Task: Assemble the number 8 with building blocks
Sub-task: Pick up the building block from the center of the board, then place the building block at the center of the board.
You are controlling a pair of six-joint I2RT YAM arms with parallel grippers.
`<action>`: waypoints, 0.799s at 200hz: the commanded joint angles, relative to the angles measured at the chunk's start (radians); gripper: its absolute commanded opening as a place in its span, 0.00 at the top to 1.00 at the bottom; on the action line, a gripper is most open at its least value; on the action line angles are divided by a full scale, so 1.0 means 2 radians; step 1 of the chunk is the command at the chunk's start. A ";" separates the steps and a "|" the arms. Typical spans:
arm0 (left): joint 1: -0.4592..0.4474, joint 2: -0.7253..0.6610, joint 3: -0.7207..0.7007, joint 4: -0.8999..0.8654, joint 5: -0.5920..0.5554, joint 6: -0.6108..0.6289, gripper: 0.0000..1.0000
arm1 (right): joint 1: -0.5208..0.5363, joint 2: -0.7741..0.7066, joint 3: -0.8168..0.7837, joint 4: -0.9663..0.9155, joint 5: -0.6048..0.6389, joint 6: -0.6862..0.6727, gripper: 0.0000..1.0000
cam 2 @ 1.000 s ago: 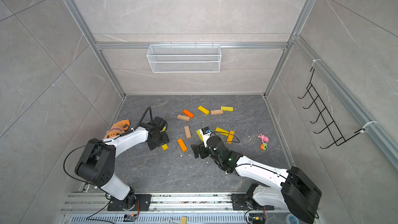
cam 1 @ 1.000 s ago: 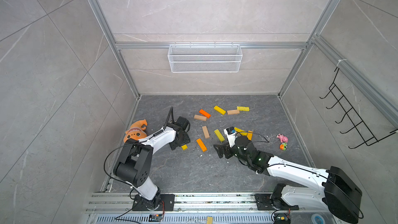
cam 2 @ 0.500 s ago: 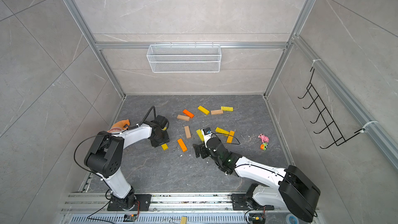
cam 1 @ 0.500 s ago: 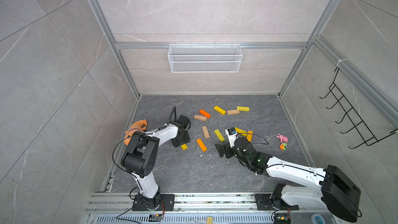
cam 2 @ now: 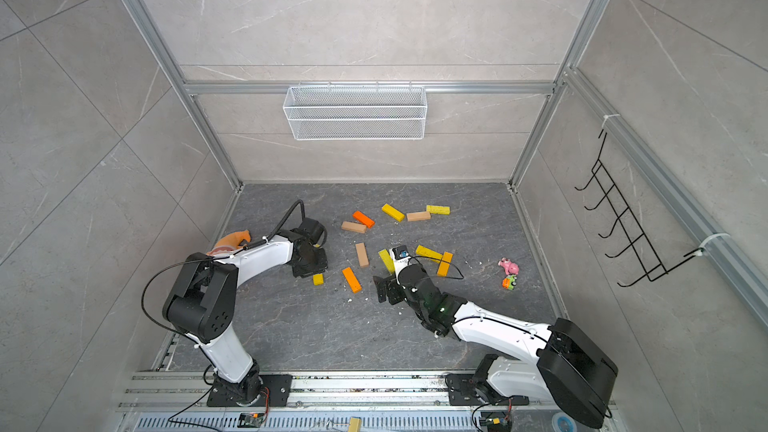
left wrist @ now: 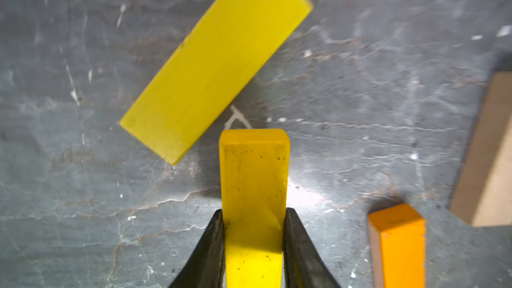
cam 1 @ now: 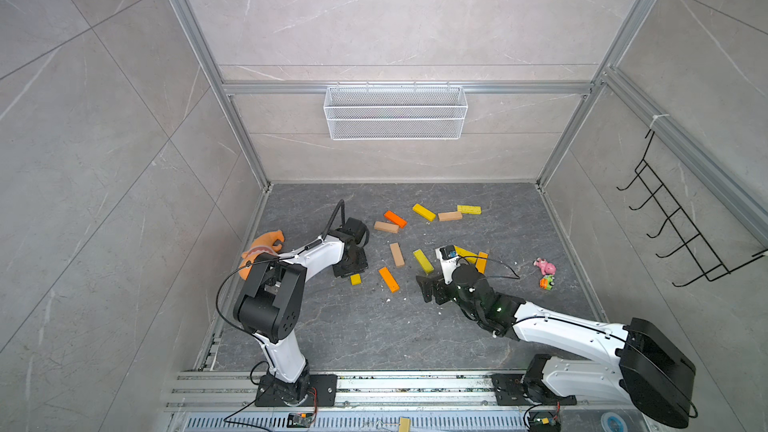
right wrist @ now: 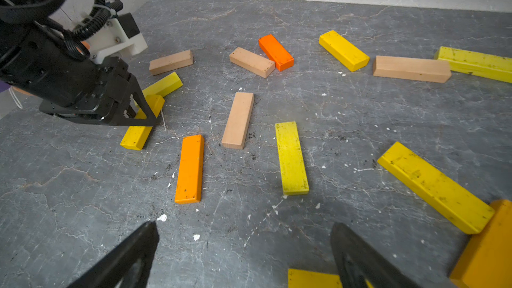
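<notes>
Where left pincer (left wrist: 253, 213) clenched, yellow block (left wrist: 253, 167) between its tips; right pincer (right wrist: 243, 227) released.

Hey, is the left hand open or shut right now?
Shut: the left hand clamps a yellow block, fingers pressed against both its sides.

- Desk (cam 1: 365, 326): dark grey veined slab, flecked with white crumbs (cam 1: 390, 289).
- Far row, all lying flat: red-orange block (cam 1: 395, 218) touching a tan block (cam 1: 386, 226). Close in line follow a yellow block (cam 1: 424, 212), a second tan block (cam 1: 449, 216) and a pale yellow block (cam 1: 468, 209).
- Centre, none touching: third tan block (cam 1: 397, 254), lemon block (cam 1: 423, 260), amber block (cam 1: 388, 279).
- Left of centre: deep yellow block (cam 1: 355, 279), mostly covered from above.
- Left edge: orange plush toy (cam 1: 266, 243).
- Right side: pink toy (cam 1: 545, 265), just beside a green-and-orange toy (cam 1: 547, 282).
</notes>
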 commanded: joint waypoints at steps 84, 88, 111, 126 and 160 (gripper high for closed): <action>-0.004 0.070 0.136 -0.055 0.049 0.145 0.74 | 0.002 -0.008 -0.008 -0.003 0.023 -0.007 0.00; -0.004 0.073 0.138 -0.055 0.053 0.146 0.74 | 0.002 -0.008 -0.008 -0.003 0.023 -0.007 0.00; -0.004 0.086 0.150 -0.065 0.056 0.146 0.74 | 0.002 -0.008 -0.008 -0.004 0.024 -0.006 0.00; -0.004 0.093 0.153 -0.066 0.055 0.141 0.74 | 0.002 -0.008 -0.008 -0.004 0.023 -0.006 0.00; -0.005 0.106 0.157 -0.066 0.054 0.133 0.74 | 0.003 -0.008 -0.008 -0.004 0.023 -0.006 0.00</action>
